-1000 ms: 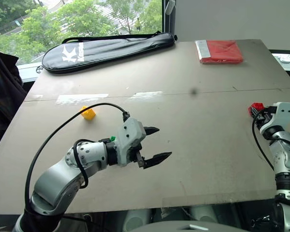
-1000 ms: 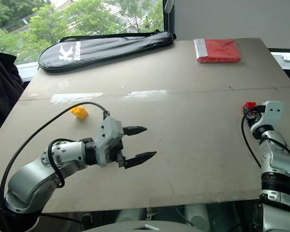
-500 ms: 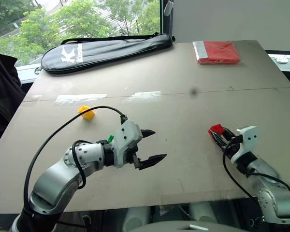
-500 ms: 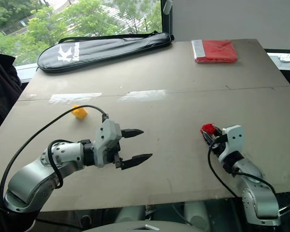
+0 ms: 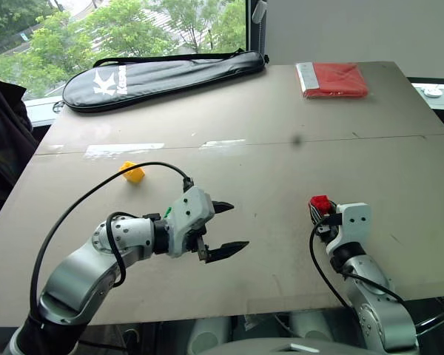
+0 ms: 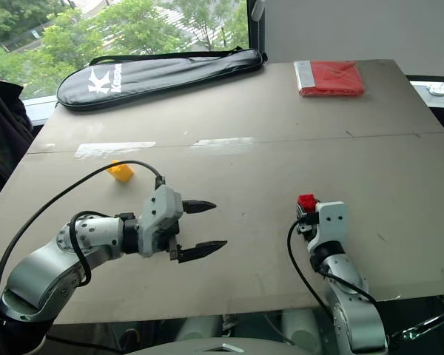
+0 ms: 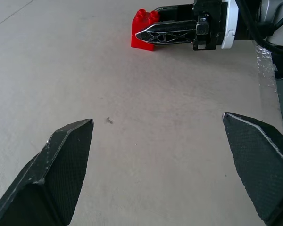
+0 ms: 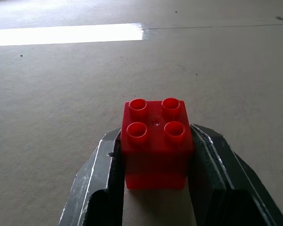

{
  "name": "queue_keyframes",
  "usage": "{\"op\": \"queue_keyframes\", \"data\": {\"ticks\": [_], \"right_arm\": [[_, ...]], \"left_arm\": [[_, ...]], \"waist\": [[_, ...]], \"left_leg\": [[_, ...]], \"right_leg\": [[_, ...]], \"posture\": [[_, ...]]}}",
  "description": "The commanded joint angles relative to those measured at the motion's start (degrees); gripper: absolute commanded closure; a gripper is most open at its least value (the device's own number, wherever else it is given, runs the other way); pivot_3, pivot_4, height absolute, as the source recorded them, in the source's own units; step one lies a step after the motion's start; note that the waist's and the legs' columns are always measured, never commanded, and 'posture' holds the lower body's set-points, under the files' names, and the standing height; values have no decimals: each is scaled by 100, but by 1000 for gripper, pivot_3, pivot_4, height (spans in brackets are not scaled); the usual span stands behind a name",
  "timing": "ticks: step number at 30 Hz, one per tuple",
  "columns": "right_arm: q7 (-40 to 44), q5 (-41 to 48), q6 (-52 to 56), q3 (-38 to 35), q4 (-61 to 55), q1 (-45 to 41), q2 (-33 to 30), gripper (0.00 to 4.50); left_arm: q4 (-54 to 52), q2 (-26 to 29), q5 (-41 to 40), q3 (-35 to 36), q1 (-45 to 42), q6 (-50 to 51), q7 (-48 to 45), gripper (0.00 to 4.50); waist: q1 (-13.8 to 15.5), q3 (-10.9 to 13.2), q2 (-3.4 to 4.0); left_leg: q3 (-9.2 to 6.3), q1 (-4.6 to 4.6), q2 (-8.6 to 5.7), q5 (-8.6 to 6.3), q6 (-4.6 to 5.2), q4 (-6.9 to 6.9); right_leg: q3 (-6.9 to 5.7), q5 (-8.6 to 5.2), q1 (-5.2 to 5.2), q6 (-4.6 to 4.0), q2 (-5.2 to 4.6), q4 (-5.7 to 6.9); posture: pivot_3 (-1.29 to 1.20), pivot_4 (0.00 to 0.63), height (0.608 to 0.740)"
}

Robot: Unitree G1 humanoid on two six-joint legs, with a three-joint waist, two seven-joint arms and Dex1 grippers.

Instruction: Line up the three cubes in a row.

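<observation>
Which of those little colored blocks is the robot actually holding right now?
The red cube: it sits clamped between the right gripper's jaws. The yellow cube lies free on the table, untouched.

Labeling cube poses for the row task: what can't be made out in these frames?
- Green studded plastic cube: a sliver shows in the left eye view; the left claw's wrist housing hides the rest.
- Red studded plastic cube: sides covered by the right claw's fingers in the right wrist view; whether it touches the table cannot be told.
- Small yellow plastic cube: too small to see studs.
</observation>
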Motion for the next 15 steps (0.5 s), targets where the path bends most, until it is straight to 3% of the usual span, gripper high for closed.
{"op": "queue_keyframes", "data": {"ticks": [1,7,8,15], "right_arm": [[-63,-33,-97,-2,-198,31,68,3227],[5,60,-104,-87,-89,-1,116,279],[13,63,-113,-94,-80,-2,110,48],[108,96,-357,-235,-65,-10,47,48]], "left_arm": [[-84,-34,-84,193,-24,-131,-26,0],[-73,-122,-55,155,-33,-153,-2,0],[-63,-131,-39,149,-21,-169,-2,0],[-141,-189,3,223,315,-293,82,0]], "waist": [[0,0,0],[-1,0,0],[-1,1,0],[-4,0,0]], "left_leg": [[1,0,0,0,0,0],[0,0,0,0,0,0],[0,0,0,0,0,0],[2,-1,0,0,1,0]], "right_leg": [[0,0,0,0,0,0],[0,1,0,0,0,0],[0,1,0,0,0,0],[1,3,-1,-4,0,0]], "posture": [[0,150,701],[0,150,701],[0,150,701],[0,150,701]]}}
